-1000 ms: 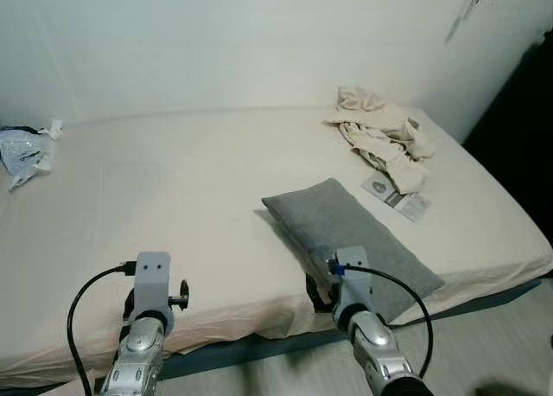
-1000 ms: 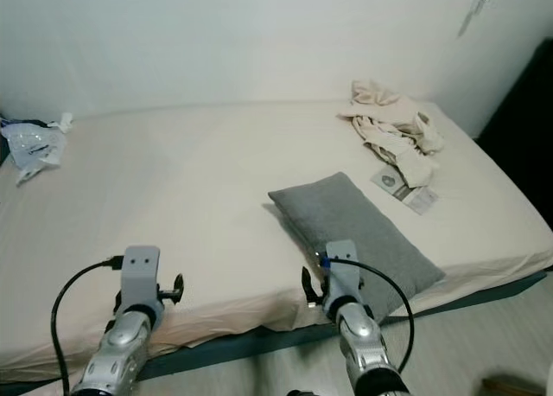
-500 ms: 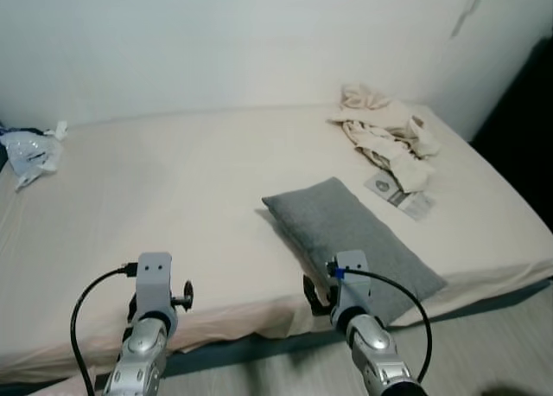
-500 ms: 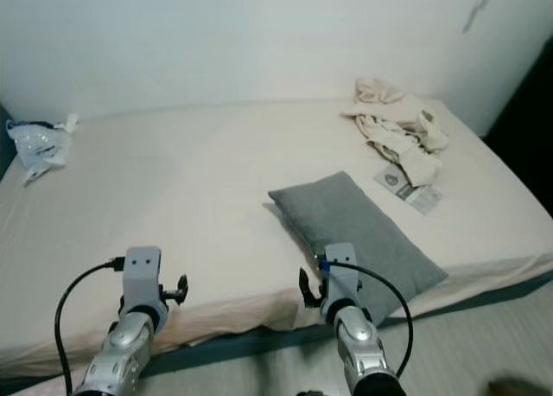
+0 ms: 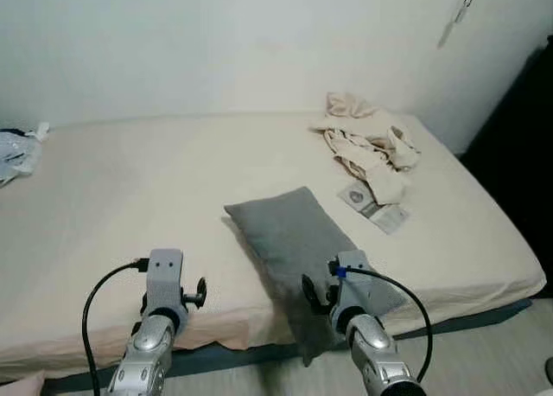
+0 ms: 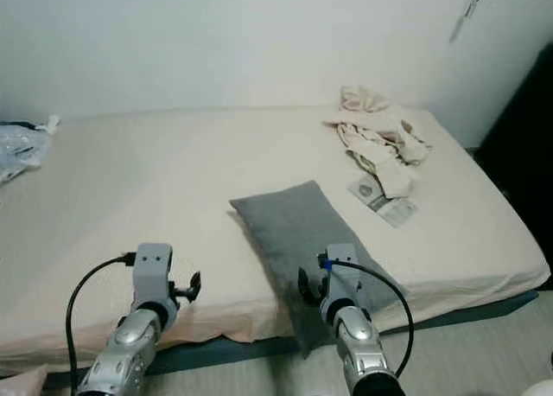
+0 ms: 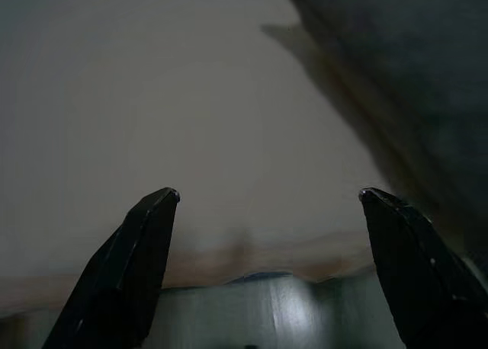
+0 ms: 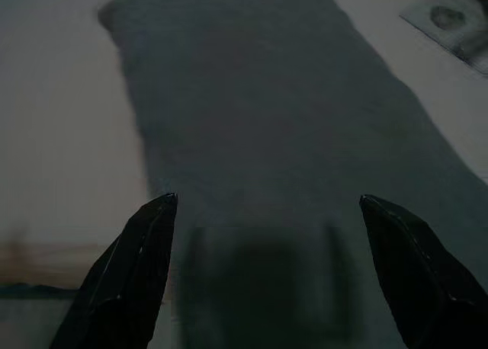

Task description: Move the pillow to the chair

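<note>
So far nothing is grasped: in the right wrist view the right gripper [image 8: 267,276] has its two black fingers [image 8: 130,280] spread wide and empty, aimed straight down the length of the grey pillow [image 5: 298,249], with the near end of the pillow lying between and just beyond the fingertips, not yet touched as far as can be told. The left gripper [image 7: 267,269] is likewise released, its fingers [image 7: 126,269] apart over bare sheet at the bed's near edge, with the pillow's dark side just off to one side of its view. From the head camera, both silver arms are raised in front of the robot, the right one lined up with the pillow's near end and the left one beside it over the mattress edge. The pillow lies on the bed [image 5: 130,188] close to the near edge, set at a slant, its near corner drooping over the edge toward the floor. Farther back toward the far right corner of the bed sits a heap of cream clothes [image 5: 367,145], with a small printed packet [image 5: 371,207] between that heap and the pillow; a crumpled plastic bag [image 5: 13,150] rests at the left edge. I judge the task to be at its very start: the approach looks nearly complete, while grasping, lifting, carrying and setting the pillow on a chair all remain.
</note>
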`<state>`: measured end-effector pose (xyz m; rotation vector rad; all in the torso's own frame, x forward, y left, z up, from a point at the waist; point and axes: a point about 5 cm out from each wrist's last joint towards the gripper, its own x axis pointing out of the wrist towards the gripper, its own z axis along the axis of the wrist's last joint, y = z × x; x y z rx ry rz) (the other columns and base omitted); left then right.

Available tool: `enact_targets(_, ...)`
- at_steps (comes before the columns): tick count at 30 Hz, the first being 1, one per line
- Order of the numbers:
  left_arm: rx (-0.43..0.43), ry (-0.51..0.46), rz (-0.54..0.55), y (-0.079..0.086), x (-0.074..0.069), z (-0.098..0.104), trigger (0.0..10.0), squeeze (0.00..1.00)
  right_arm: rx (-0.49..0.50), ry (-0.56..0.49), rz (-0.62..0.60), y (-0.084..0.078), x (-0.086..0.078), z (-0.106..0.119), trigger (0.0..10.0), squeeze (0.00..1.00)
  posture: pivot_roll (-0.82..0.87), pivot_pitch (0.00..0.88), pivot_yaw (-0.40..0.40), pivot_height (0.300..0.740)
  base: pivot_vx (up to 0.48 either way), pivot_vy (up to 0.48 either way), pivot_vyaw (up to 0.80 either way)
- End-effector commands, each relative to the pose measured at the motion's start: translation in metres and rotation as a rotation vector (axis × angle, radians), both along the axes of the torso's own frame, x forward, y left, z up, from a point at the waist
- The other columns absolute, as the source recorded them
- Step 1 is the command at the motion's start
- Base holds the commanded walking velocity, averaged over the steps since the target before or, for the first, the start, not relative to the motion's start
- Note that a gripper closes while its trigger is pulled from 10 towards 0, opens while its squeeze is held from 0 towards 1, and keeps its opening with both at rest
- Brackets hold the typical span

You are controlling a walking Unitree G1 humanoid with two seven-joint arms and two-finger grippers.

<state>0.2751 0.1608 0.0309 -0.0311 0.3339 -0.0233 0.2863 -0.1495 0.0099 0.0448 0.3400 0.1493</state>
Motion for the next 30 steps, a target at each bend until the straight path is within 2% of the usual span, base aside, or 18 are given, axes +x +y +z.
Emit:
enact_targets(1, 0.013, 0.038, -0.032, -0.002, -0.002, -0.006, 10.0, 0.0, 0.018, 0.023, -0.019, -0.001, -0.003, -0.004, 10.0, 0.0, -0.03, 0.137, -0.006, 0.74, 0.0, 0.472, 0.0)
enact_targets(3, 0.024, 0.04, -0.037, -0.003, -0.001, -0.006, 10.0, 0.0, 0.015, 0.024, -0.02, -0.002, -0.004, -0.004, 10.0, 0.0, -0.03, 0.137, -0.006, 0.74, 0.0, 0.472, 0.0)
enact_targets(12, 0.075, 0.031, -0.025, 0.0, 0.0, -0.004, 10.0, 0.0, 0.007, 0.032, -0.034, -0.005, -0.006, -0.006, 10.0, 0.0, -0.03, 0.137, 0.0, 0.74, 0.0, 0.0, 0.0)
enact_targets(18, 0.063, 0.025, -0.018, -0.001, 0.0, -0.003, 10.0, 0.0, 0.006, 0.033, -0.038, -0.006, -0.006, -0.006, 10.0, 0.0, -0.03, 0.137, 0.0, 0.74, 0.0, 0.0, 0.0)
enact_targets(19, 0.062, -0.012, 0.019, 0.002, 0.002, 0.001, 10.0, 0.0, 0.004, 0.027, -0.037, -0.006, -0.005, -0.005, 10.0, 0.0, -0.03, 0.137, 0.0, 0.74, 0.0, 0.0, 0.0)
enact_targets(21, 0.052, -0.023, 0.048, 0.006, 0.003, 0.003, 10.0, 0.0, 0.002, 0.022, -0.031, -0.005, -0.004, -0.004, 10.0, 0.0, -0.02, 0.129, -0.001, 0.74, 0.0, 0.0, 0.0)
enact_targets(27, 0.054, -0.025, 0.05, 0.01, 0.004, 0.003, 10.0, 0.0, -0.016, 0.01, -0.018, -0.003, -0.002, -0.002, 10.0, 0.0, -0.02, 0.122, 0.003, 0.74, 0.0, 0.0, 0.0)
enact_targets(30, 0.023, -0.024, 0.069, 0.012, 0.004, 0.004, 10.0, 0.0, -0.039, 0.03, -0.049, -0.006, 0.001, -0.001, 10.0, 0.0, -0.02, 0.12, 0.002, 0.74, 0.0, 0.0, 0.0)
